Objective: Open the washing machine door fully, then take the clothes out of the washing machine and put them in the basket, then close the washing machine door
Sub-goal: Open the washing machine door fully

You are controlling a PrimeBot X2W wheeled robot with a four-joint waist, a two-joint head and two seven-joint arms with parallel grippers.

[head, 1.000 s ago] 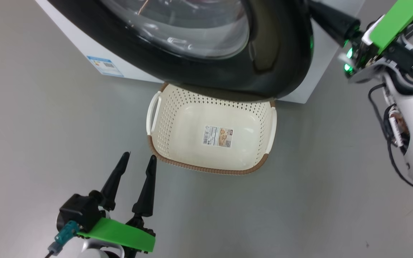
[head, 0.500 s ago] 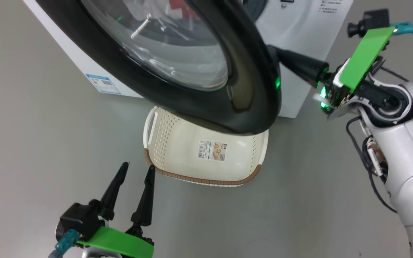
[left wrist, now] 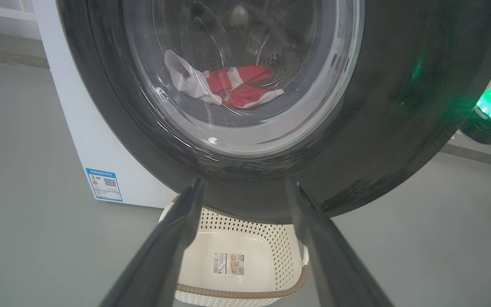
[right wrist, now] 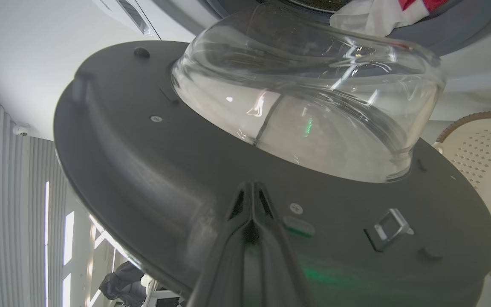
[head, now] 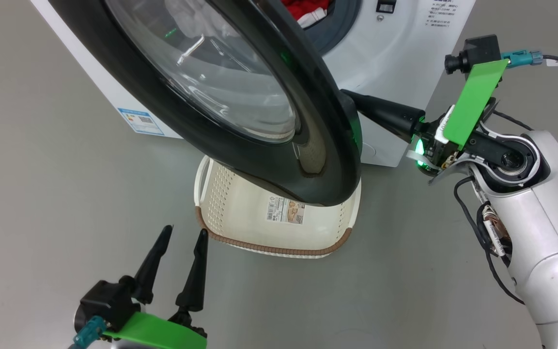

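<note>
Door [head: 330, 160] stands part-open, swung out above the basket [head: 259, 245]. Right claw [right wrist: 252, 191] clenched on nothing, fingers pressed together, tips seemingly against the door's dark inner face, below the glass bowl [right wrist: 313, 106] and beside the metal latch [right wrist: 388, 229]. Left claw [head: 187, 229] released, empty, low near the basket's front corner. Clothes [left wrist: 239, 85] lie inside the washing machine [head: 395, 53]. Judged step: pushing the door to full swing. Advice: follow the hinge arc, keep tips on flat rim, off glass and latch; slipping past the edge is the risk.
</note>
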